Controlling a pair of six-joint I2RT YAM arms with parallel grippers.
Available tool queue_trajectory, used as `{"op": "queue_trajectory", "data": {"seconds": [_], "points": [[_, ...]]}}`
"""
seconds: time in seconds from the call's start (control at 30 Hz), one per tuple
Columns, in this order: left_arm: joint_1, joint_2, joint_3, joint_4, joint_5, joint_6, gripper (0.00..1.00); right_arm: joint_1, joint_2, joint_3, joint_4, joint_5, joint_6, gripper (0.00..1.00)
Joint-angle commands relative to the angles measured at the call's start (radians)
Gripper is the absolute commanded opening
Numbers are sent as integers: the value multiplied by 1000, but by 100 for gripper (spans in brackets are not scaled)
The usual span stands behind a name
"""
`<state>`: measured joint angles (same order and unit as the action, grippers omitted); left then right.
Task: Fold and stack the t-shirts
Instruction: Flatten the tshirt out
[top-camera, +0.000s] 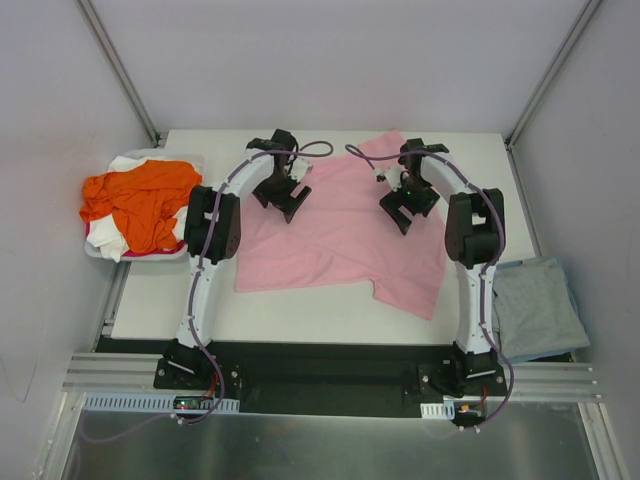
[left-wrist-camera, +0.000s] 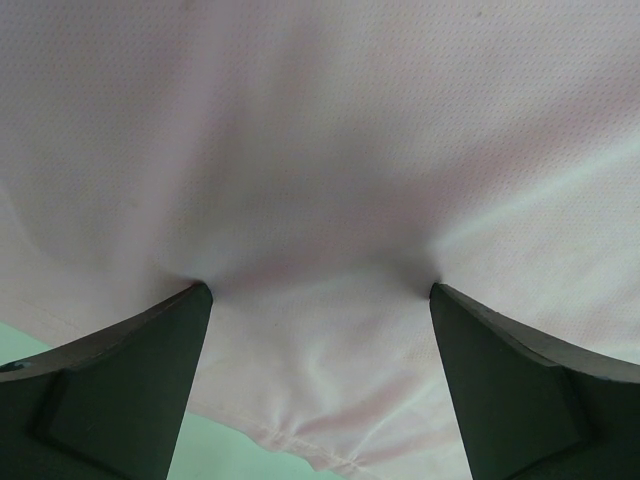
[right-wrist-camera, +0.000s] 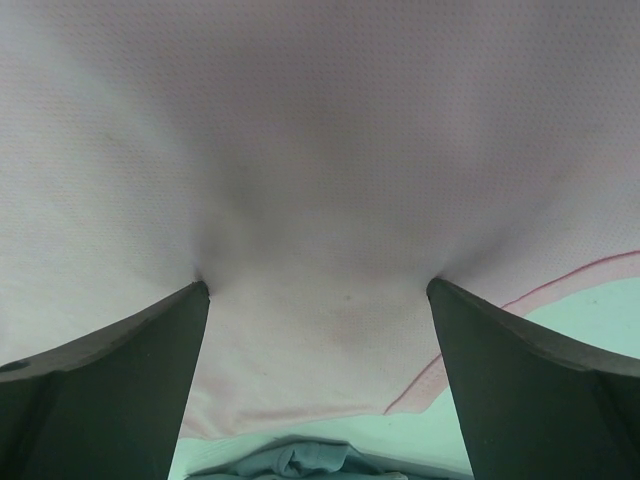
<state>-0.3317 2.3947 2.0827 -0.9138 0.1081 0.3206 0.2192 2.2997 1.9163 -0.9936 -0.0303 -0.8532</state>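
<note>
You had the pink shirt (top-camera: 340, 235) spread flat in the middle of the surface (top-camera: 300, 315), its longer run going left to right across both arms' reach. Both sets of jaws were down on its far half. The left jaws sat near the shirt's left part and the right jaws near its right part, well apart from each other.

In each wrist view the jaws stood released and wide, grasping nothing. Their tips pressed into the pink cloth, so the fabric lay directly under and between them, not off to one side. The left wrist view showed a hemmed edge just on the near side of the tips. The right wrist view showed a seamed edge near its right fingertip (right-wrist-camera: 470, 310).

I judge that a pinch from there would have gathered cloth inside the shirt's outline, not at its edge. Each arm was nearer its own end.

The orange shirt (top-camera: 135, 200) and the white one (top-camera: 125, 162) lay heaped in the bin (top-camera: 95, 250) to the left. The grey-blue shirt (top-camera: 535, 310) lay off the surface's right edge, by the right arm (top-camera: 475, 260).
</note>
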Motion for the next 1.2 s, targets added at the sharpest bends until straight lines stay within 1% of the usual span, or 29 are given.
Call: {"op": "queue_trajectory", "data": {"seconds": [0.0,0.3,0.57,0.7,0.97,1.17], "points": [[14,41,62,-42,-41,-3,92,-6,18,59,-31,-5,-6,96],[14,80,140,-43,-88,6,93,-9,38,64,41,23,-15,97],[14,123,227,-42,-97,20,93,-14,81,124,43,73,-27,97],[14,129,237,-42,-97,26,94,-17,81,128,41,78,-27,96],[19,133,234,-40,-100,28,93,-17,38,50,53,61,-18,97],[19,126,240,-34,-104,31,94,-15,24,53,56,52,-14,96]]}}
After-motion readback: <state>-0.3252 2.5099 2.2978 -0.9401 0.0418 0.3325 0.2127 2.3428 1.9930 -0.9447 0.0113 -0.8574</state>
